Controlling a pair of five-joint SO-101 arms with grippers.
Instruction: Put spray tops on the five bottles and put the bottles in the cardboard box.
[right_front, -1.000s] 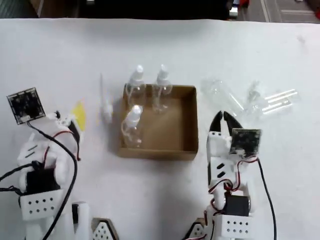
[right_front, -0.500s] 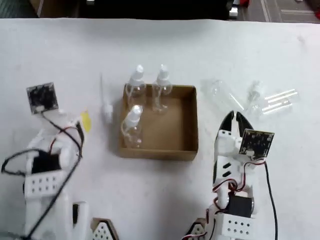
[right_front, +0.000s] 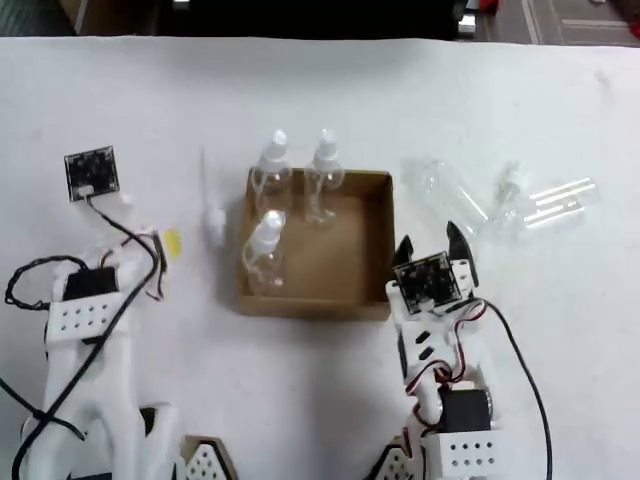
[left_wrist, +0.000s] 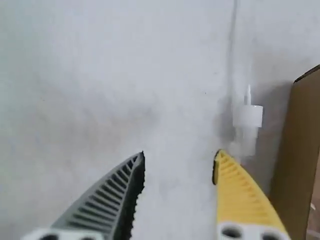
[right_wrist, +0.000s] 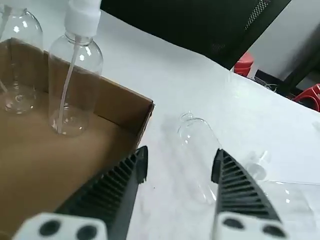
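Both arms have shifted over the last second. The right gripper (right_front: 430, 240), which had swung out toward the loose bottles, is now back close to the right wall of the open brown cardboard box (right_front: 315, 306). The left arm has lifted and stretched farther from the near edge of the white table (right_front: 120, 100).

The left gripper (left_wrist: 180, 160), with one grey finger and one yellow, hangs open and empty over bare table. It is near a loose white spray top with a long thin dip tube (left_wrist: 248, 117), which lies flat just beside the box's left wall. The right gripper's two black fingers are also spread apart, with nothing between them.

The box sits in the middle of the table. Three clear plastic bottles with white spray tops stand upright inside it. A first capped bottle (right_front: 270, 172) is in the far left corner, a second capped bottle (right_front: 323, 172) is beside it along the far wall, and a third capped bottle (right_front: 265, 255) stands against the left wall.

Between the box and the table's right edge, an uncapped clear bottle (right_front: 445, 188) lies on its side. Just past it is a cluster of clear and white pieces (right_front: 540, 200). These seem to be another bottle and spray-top tubes, but they are too jumbled to separate.

The task looks a little over half done: three bottles are capped and boxed. Two bottles apparently still need tops fitted, then placing in the box.
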